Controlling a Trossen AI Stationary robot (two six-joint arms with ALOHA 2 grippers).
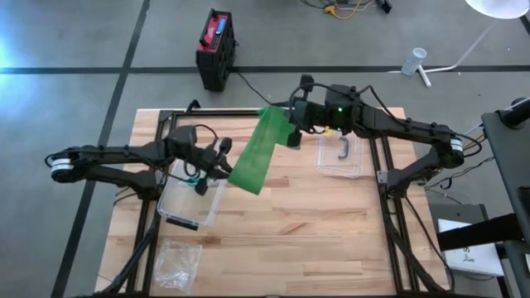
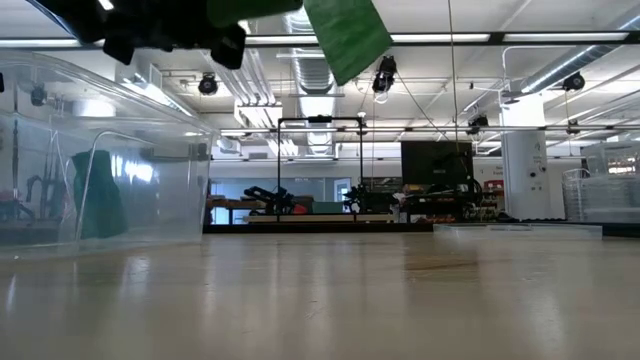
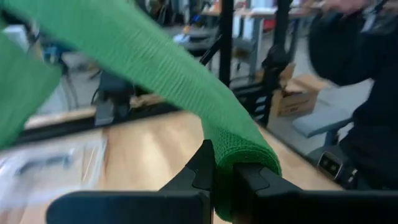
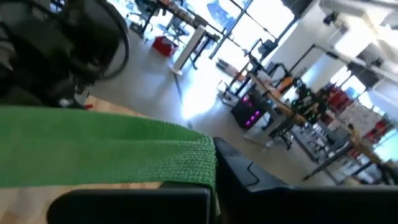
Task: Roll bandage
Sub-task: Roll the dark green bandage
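The left gripper (image 1: 225, 168) is closed tight on one end of the green bandage (image 1: 259, 151), and in the left wrist view its two dark fingers (image 3: 200, 171) pinch the folded end of the cloth (image 3: 239, 154) between them. The right gripper (image 1: 291, 126) is likewise shut on the other end; in the right wrist view the green strip (image 4: 106, 146) runs flat across its own finger (image 4: 249, 174) and ends at a knitted edge there. Between the two grips the bandage hangs in the air above the wooden table (image 1: 290, 240), stretched as a broad flat band from the far middle of the table down toward the left and nearer side, not touching the boards. From the low view only a green corner (image 2: 348, 35) shows high up, well clear of the tabletop (image 2: 330, 300). Under the left gripper stands a clear plastic box (image 1: 186, 201) on the left half of the table; the low view shows a green shape (image 2: 98, 195) through its wall (image 2: 150, 140), but what it is cannot be told. A flat clear lid (image 1: 339, 157) lies on the far right half, just beside the right arm, with a small dark handle on it. A clear plastic bag (image 1: 176, 263) lies at the near left corner. On the floor beyond the far edge stands a black and red case (image 1: 215, 48).
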